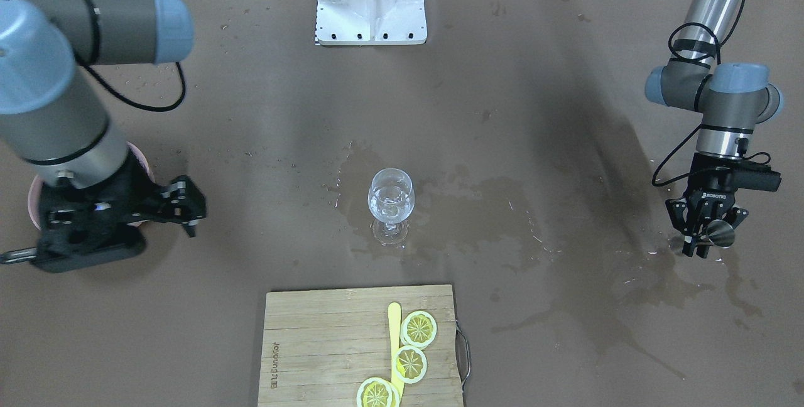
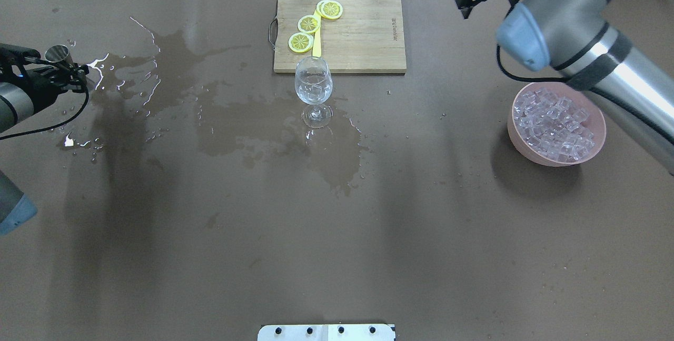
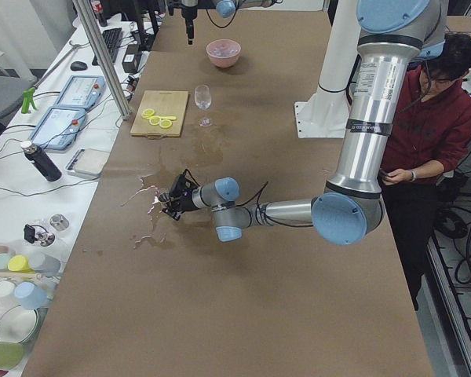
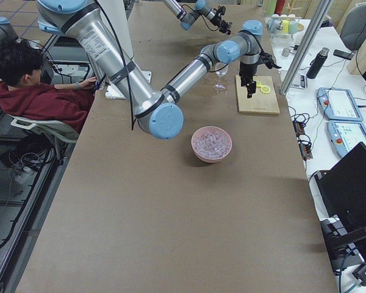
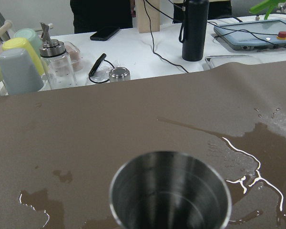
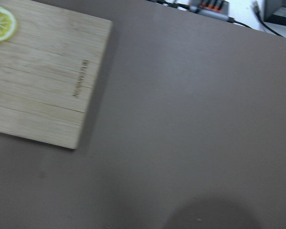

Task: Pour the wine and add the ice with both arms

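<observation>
The cup [image 1: 720, 233] is pinched by the left fingers [image 1: 683, 218] at the wet end of the desk [image 1: 565, 80], well apart from the glass [image 2: 314, 86], where wine [image 1: 391, 207] and some ice [image 2: 315, 88] are seen. The right fingers [image 1: 182, 200] appear spread and empty. Risks noted — the glass stands in a puddle and may be slid or tipped if nudged; the bowl [image 2: 513, 130] may be clipped by the right arm [image 2: 579, 30] above it.

Spread wide, reaching toward opposite edges of the frame.
Middle right: left gripper [image 1: 706, 234] pointing down, clamped on a steel cup [image 1: 721, 233]. Middle left: right gripper [image 1: 187, 206], jaws apart.
</observation>
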Available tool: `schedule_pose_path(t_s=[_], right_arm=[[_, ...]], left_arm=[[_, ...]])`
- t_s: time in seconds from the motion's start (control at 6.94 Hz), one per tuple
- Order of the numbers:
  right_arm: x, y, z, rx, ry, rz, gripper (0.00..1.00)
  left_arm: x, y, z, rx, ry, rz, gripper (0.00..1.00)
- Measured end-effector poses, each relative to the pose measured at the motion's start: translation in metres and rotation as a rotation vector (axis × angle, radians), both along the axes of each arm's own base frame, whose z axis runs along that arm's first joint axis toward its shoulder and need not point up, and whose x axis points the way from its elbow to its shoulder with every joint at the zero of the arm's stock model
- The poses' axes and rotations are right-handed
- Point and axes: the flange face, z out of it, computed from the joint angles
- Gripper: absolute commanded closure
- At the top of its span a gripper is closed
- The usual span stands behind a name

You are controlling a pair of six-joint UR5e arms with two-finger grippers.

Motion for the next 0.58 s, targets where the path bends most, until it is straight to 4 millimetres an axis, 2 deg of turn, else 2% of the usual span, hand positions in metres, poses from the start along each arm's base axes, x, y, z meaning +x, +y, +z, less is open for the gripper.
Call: schedule_pose_path(t_s=[0.29, 0.58], right_arm=[[0.097, 0.002, 0.099, -0.059, -0.007, -0.027, 0.00], [0.185, 0.025, 0.193, -0.124, -0.029, -0.037, 0.00]], left_arm=[[0.001, 0.000, -0.002, 0.005, 0.005, 0.003, 0.69], [0.001, 0.000, -0.004, 0.007, 0.008, 0.003, 0.65]])
